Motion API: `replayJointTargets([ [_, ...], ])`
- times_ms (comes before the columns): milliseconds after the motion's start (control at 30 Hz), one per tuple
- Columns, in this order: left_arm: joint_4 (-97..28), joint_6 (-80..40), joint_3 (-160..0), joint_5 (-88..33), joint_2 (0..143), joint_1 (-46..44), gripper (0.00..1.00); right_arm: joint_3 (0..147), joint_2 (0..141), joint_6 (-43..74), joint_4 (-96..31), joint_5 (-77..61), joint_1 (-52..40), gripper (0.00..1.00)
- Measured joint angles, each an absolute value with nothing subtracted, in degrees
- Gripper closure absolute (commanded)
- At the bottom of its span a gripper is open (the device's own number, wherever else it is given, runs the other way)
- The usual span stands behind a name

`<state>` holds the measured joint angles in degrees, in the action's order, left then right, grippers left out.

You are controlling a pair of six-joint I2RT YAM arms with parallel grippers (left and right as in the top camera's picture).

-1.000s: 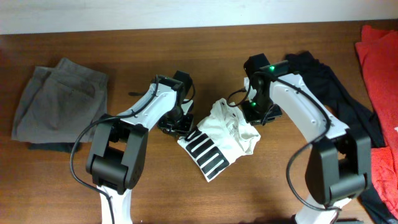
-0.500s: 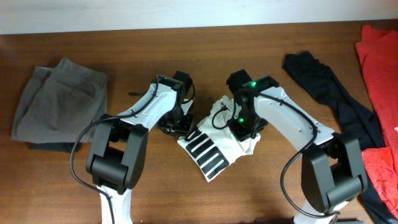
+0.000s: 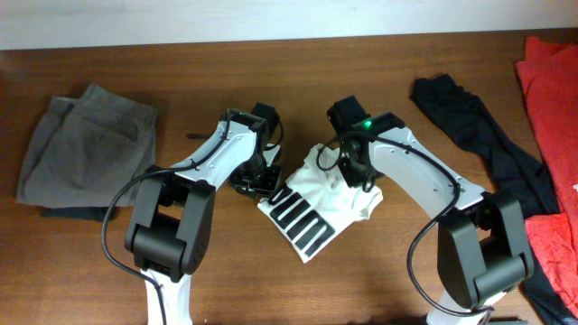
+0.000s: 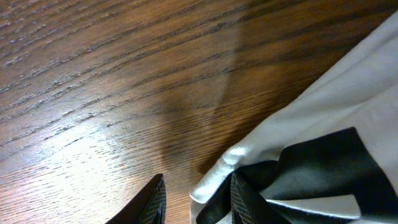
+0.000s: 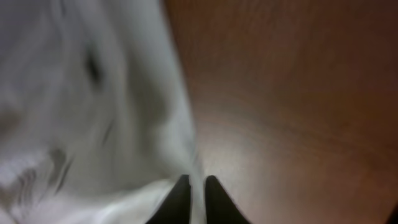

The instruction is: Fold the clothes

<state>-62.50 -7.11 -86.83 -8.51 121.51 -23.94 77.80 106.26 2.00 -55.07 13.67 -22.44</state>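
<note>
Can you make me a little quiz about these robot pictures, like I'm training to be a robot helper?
1. True or false: the white cotton garment with black block lettering lies on the brown wooden table.
2. In the overhead view, what lies at the table's left end? A) a blue towel B) folded grey-khaki trousers C) a yellow sock
3. Fill the gap: the right tool pinches the ___ garment.

Key: 1 true; 2 B; 3 white.
</note>
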Motion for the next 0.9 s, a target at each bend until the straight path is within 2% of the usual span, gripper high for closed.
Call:
replayJointTargets([
  [133,-62.50,-7.11,-86.83,-8.51,121.51,-23.94,0.66,77.95,106.26,2.61,-51.72,15.09,-22.44,0.81],
  [233,-62.50,-7.14,-86.83,-8.51,121.51,-23.94,0.66,77.95,106.28,2.85,-52.16,15.44,-22.44,0.82],
  [300,-62.50,-7.14,-86.83,-8.51,121.51,-23.94,0.66,78.00,106.28,2.76,-53.95,15.62,-22.44,0.95],
  [333,-62.48,-7.11,-86.83,-8.51,121.51,-23.94,0.66,78.00,106.28,3.03,-55.09,15.68,-22.44,0.96],
  [567,-61.32,-7.11,-86.80,-8.29,121.51,-23.70,0.66,78.02,105.43,8.88,-60.34,15.57,-22.44,0.96],
  [633,-61.78,-7.11,-86.80,-8.27,121.51,-23.59,0.66,78.04,103.42,10.04,-60.69,14.24,-22.44,0.89],
  [900,-67.96,-7.11,-86.78,-8.27,121.51,-23.59,0.66,79.55,94.37,10.57,-65.52,0.64,-22.44,0.88],
])
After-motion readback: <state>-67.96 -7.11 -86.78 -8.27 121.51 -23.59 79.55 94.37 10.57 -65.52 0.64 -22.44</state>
